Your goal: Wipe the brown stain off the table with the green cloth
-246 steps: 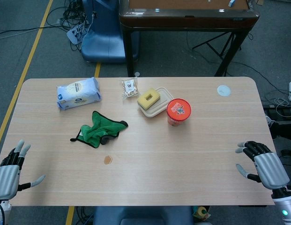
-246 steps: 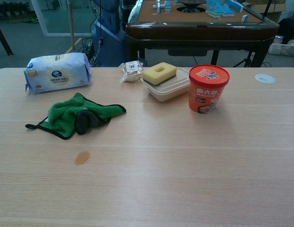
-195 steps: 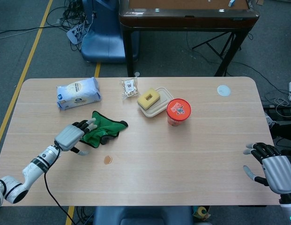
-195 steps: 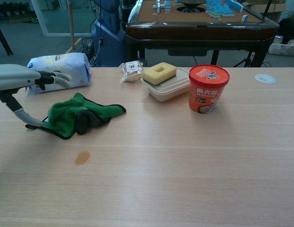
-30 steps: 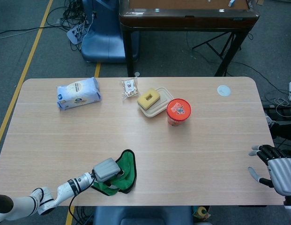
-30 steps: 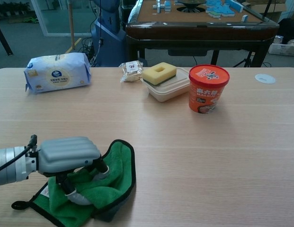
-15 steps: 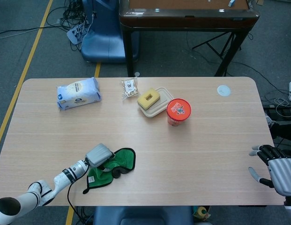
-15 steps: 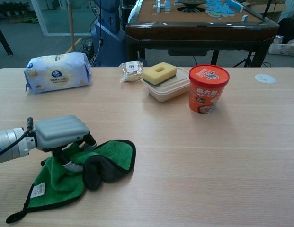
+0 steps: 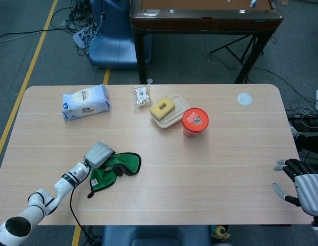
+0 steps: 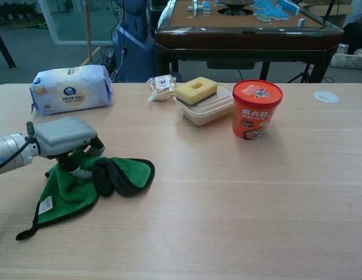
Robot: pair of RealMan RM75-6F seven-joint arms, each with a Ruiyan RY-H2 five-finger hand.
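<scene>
The wooden table [image 9: 225, 154] fills the scene. On its near left part lies the green cloth [image 10: 73, 186], bunched, one edge folded over to show dark backing. The left hand [image 10: 61, 137] grips the cloth's far end, fingers curled into the fabric. The right hand [image 9: 306, 185] hovers off the table's right edge, fingers spread, holding nothing. Further back sit a wipes pack [image 9: 85, 101], a sponge on a lidded box [image 9: 163, 108], and an orange cup [image 9: 194, 122]. No stain shows.
</scene>
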